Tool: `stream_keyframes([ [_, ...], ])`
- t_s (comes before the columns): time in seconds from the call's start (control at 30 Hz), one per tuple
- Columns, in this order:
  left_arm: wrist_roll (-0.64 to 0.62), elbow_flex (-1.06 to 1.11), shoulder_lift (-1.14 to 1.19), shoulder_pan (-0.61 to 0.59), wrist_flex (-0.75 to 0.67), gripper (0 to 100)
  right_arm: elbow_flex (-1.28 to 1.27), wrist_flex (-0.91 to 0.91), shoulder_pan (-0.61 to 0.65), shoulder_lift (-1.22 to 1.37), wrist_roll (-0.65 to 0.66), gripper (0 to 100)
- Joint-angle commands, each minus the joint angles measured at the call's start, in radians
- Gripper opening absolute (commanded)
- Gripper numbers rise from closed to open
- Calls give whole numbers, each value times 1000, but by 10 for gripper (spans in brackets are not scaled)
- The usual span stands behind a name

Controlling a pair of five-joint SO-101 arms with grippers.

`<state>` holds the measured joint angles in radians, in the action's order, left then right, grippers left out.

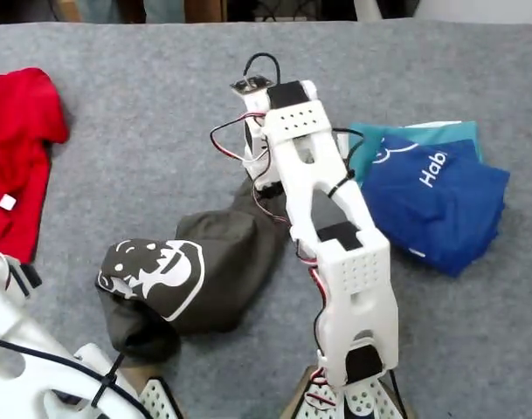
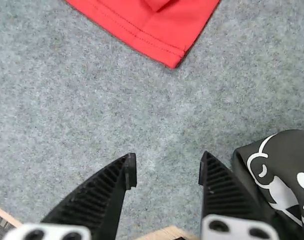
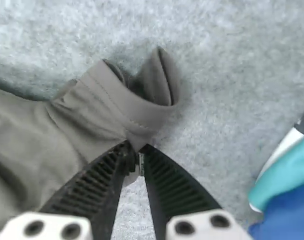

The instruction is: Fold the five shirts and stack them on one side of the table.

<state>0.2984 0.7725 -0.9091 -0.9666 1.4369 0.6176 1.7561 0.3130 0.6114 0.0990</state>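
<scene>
Right end effector [image 3: 136,154] was pinched on a hem of the dark shirt [image 1: 209,262], crumpled mid-frame in the high view | left end effector [image 2: 166,170] stood wide over bare tabletop [image 2: 67,100] | step, I judged: spreading this shirt | next: draw the hem out flat | red shirt [image 1: 17,148] lay upper left.

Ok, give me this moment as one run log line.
right gripper shut on dark shirt | left gripper open over table | red shirt crumpled | blue shirt on teal shirt

Bright, even overhead light leaves soft shadows beside the dark shirt [image 1: 222,257].
</scene>
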Motion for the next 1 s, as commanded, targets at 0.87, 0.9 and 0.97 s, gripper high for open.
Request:
stream_keyframes([
  [0.87, -290, -50, -17, 501, -63, 220, -1196, -505, 187, -1342, 247, 16],
  [0.9, -290, -61, -17, 501, -61, 220, -1198, -514, 187, -1374, 255, 16],
  [0.97, -273, -87, -17, 495, -55, 220, -1201, -514, 189, -1423, 285, 18],
])
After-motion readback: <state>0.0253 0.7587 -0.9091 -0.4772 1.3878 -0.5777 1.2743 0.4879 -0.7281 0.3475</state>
